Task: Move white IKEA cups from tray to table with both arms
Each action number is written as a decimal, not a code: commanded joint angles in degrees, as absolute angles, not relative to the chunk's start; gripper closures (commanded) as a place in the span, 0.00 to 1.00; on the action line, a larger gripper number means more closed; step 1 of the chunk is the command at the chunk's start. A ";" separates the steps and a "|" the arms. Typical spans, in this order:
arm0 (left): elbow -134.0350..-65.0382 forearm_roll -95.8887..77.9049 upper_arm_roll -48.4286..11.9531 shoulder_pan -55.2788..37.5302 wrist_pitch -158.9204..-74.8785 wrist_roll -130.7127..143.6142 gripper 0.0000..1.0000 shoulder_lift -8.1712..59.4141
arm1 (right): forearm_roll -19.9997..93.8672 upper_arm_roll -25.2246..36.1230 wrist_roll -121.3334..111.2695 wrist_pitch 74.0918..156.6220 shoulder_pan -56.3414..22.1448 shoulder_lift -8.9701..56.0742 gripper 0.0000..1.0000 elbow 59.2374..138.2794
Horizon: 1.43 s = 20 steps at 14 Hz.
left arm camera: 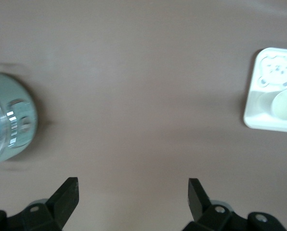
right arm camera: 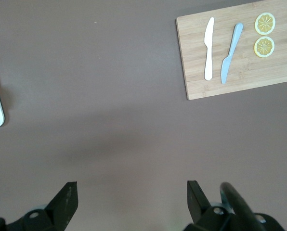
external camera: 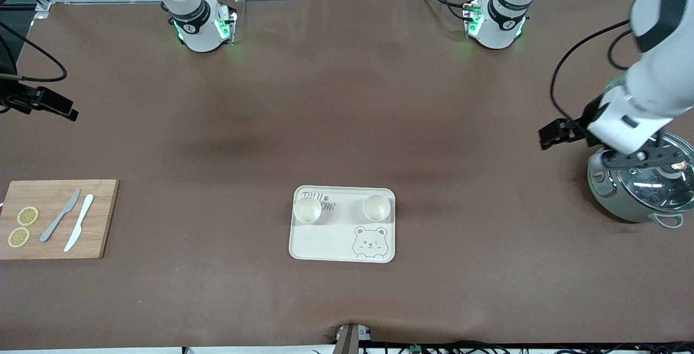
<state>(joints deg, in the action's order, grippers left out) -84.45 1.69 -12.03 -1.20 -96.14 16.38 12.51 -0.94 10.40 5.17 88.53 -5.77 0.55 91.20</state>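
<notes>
Two white IKEA cups [external camera: 307,210] [external camera: 376,207] stand upright and apart on the bear tray [external camera: 342,245], along its edge farthest from the front camera, in the middle of a brown-covered table [external camera: 347,126]. The left gripper [left arm camera: 133,197], jaws apart and empty, hangs over bare table near a steel pot [external camera: 642,191] toward the left arm's end from the tray. The right gripper [right arm camera: 132,199], jaws apart, hangs near a wooden cutting board [external camera: 57,218] bearing two knives [external camera: 60,215] [external camera: 79,222] and lemon slices [external camera: 23,226].
</notes>
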 commanded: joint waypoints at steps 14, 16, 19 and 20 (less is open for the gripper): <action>-78.75 2.81 -11.69 -19.24 -121.28 43.50 0.02 37.52 | -1.41 10.20 5.62 105.12 -8.17 12.13 0.00 88.85; -78.84 2.72 -11.78 -19.86 -125.05 43.68 0.14 39.54 | -1.49 10.28 5.45 105.38 -7.99 12.57 0.00 88.60; -78.84 2.81 -11.78 -21.00 -129.63 44.38 0.25 42.09 | -0.62 10.20 5.89 105.73 -8.35 14.93 0.00 88.59; -78.84 2.73 -11.78 -21.01 -130.77 44.82 0.31 42.88 | -0.62 10.20 5.80 106.25 -8.00 15.99 0.00 88.51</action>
<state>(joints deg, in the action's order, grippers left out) -80.84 1.69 -12.16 -20.25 -129.21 42.93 40.82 -0.94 10.17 5.16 105.94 -8.14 13.24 90.17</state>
